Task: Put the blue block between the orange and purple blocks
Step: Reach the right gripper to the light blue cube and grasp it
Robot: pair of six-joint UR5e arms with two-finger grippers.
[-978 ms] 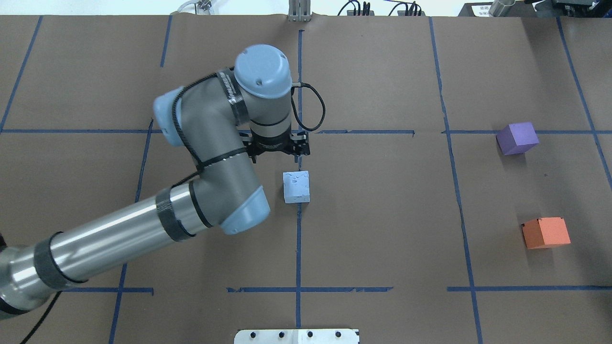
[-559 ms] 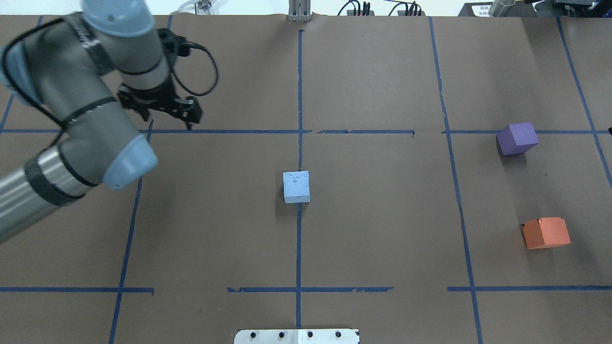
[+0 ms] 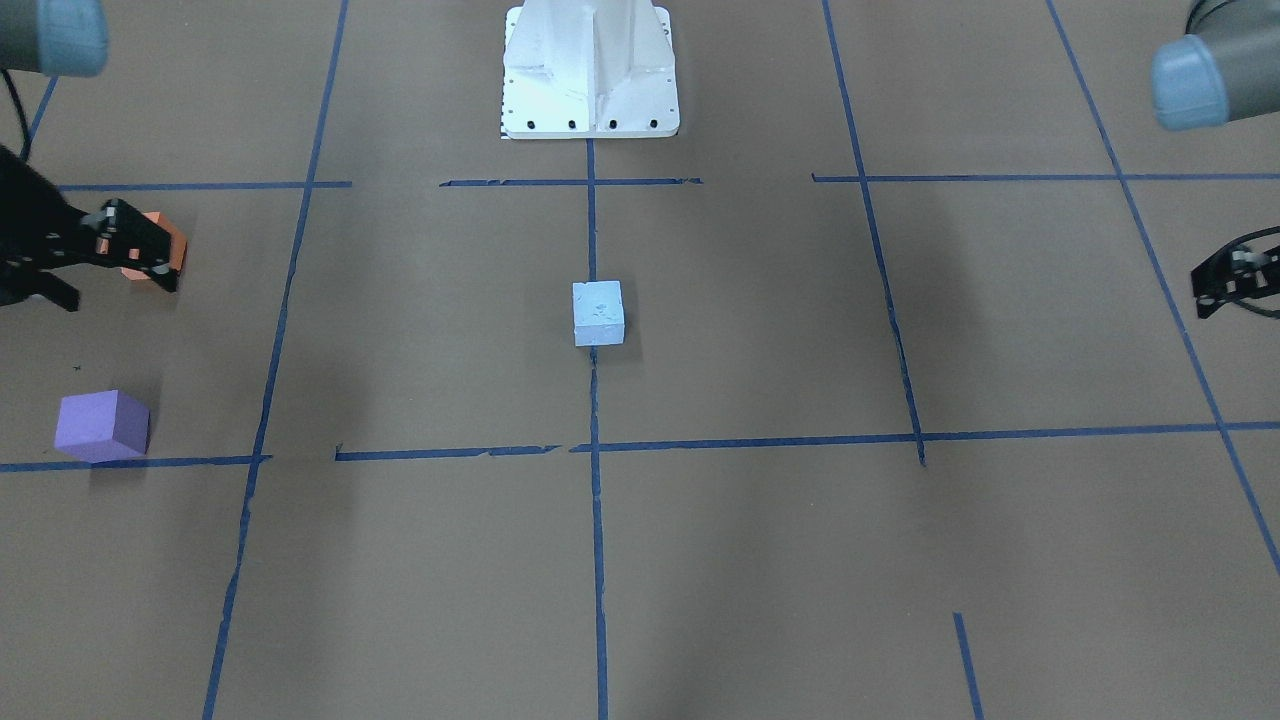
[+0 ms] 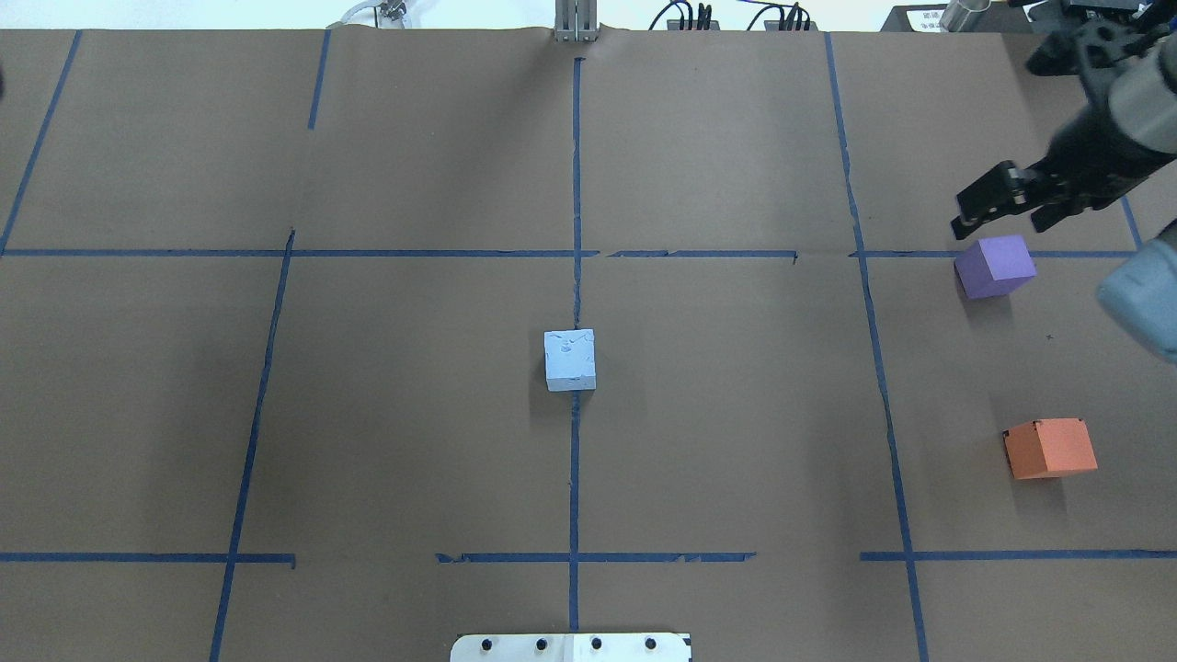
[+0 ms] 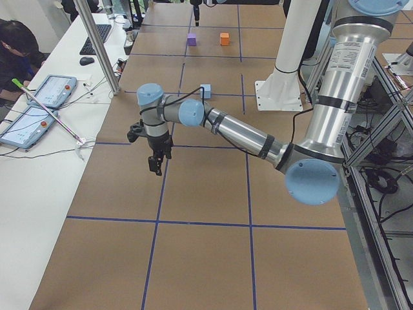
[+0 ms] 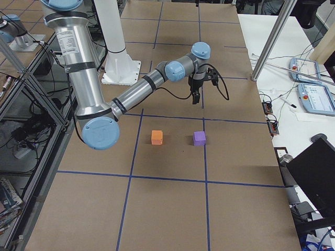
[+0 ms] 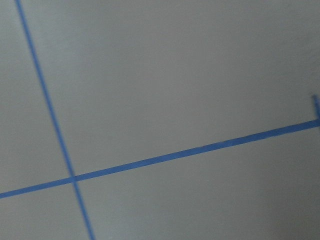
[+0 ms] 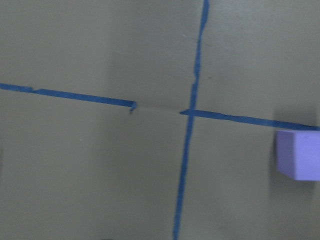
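The light blue block sits alone at the table's centre on a blue tape line, and also shows in the front view. The purple block and orange block sit far to the right, with a bare gap between them. My right gripper hovers just beyond the purple block, open and empty. In the front view the right gripper partly hides the orange block. The right wrist view shows the purple block. My left gripper is far out on the left side, looks open, and is empty.
The white robot base plate is at the near edge. Blue tape lines grid the brown table paper. A side table with tablets and a metal pole stand beyond the table's far edge.
My left arm has pulled away from the blue block to the left, out of the overhead view. My right arm has come in at the upper right. The blue block has not moved.
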